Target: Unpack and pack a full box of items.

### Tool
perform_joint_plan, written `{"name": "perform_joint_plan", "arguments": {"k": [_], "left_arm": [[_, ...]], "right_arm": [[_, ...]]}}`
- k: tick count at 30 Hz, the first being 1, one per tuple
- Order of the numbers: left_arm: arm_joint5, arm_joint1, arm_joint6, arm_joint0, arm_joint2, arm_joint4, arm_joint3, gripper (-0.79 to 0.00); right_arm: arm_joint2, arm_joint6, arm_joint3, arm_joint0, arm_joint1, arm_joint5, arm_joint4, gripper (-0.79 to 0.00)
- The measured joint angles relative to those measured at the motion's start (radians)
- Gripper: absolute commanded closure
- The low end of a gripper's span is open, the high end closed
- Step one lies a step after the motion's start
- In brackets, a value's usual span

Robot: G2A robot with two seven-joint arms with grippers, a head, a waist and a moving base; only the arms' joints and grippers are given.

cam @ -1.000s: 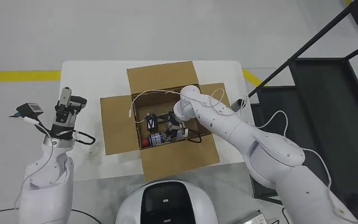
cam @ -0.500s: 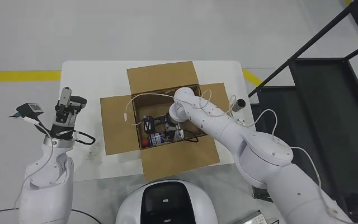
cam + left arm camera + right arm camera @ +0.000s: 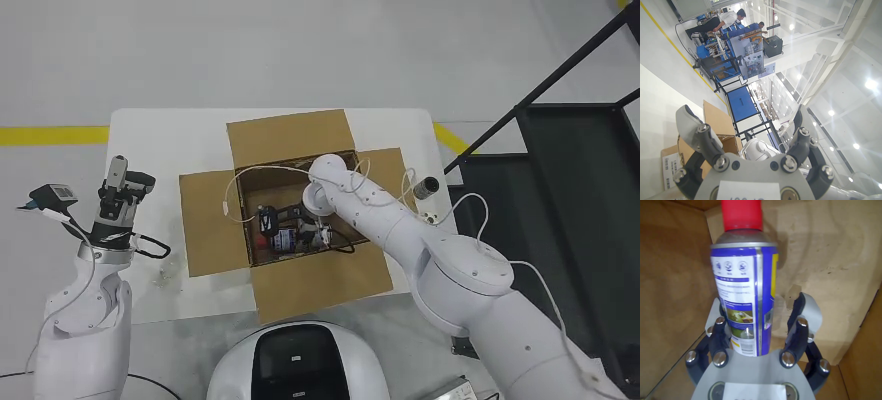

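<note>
1. The right gripper [image 3: 759, 306] is down inside the cardboard box [image 3: 290, 135], part open, with the spray can [image 3: 745, 291] standing between its fingers. One finger [image 3: 718, 321] lies against the can's side. The other [image 3: 798, 311] stands just off it, so I judge the can straddled but not yet clamped.

2. The coming move turns on one relation. The can's long axis runs straight out from the palm, base toward the wrist and red cap [image 3: 742, 215] at the far end near a box corner. The fingers need only close across its width.

3. In the top view the can [image 3: 283, 238] lies on its side on the box floor, cap toward the robot's left. The right gripper [image 3: 300, 222] comes at it from the robot's right.

4. The left gripper [image 3: 743, 111] is spread wide and empty, tilted up toward the hall ceiling. In the top view it [image 3: 118, 185] stands at the left edge of the table [image 3: 150, 130], well apart from the box. The right arm is clearly the nearer.

5. The right wrist view gives the gap between finger and can, which the top view cannot settle because the wrist covers the fingers. The top view gives the box's place on the table and all four flaps folded out.
</note>
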Motion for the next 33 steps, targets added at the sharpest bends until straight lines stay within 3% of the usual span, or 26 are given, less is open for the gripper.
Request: {"name": "perform_joint_plan", "arguments": {"k": [12,19,25,33], "left_arm": [[0.0,0.0,0.0,0.0,0.0,0.0,0.0,-0.785],[0.0,0.0,0.0,0.0,0.0,0.0,0.0,-0.785],[0.0,0.0,0.0,0.0,0.0,0.0,0.0,-0.785],[0.0,0.0,0.0,0.0,0.0,0.0,0.0,-0.785]], "right_arm": [[0.033,-0.03,0.025,0.035,0.008,-0.032,0.013,0.0],[0.049,-0.077,-0.017,0.045,0.058,-0.033,0.006,0.0],[0.065,-0.154,-0.131,0.035,0.149,-0.033,0.018,0.0],[0.098,-0.177,-0.396,-0.015,0.327,-0.033,0.031,0.0]]}}
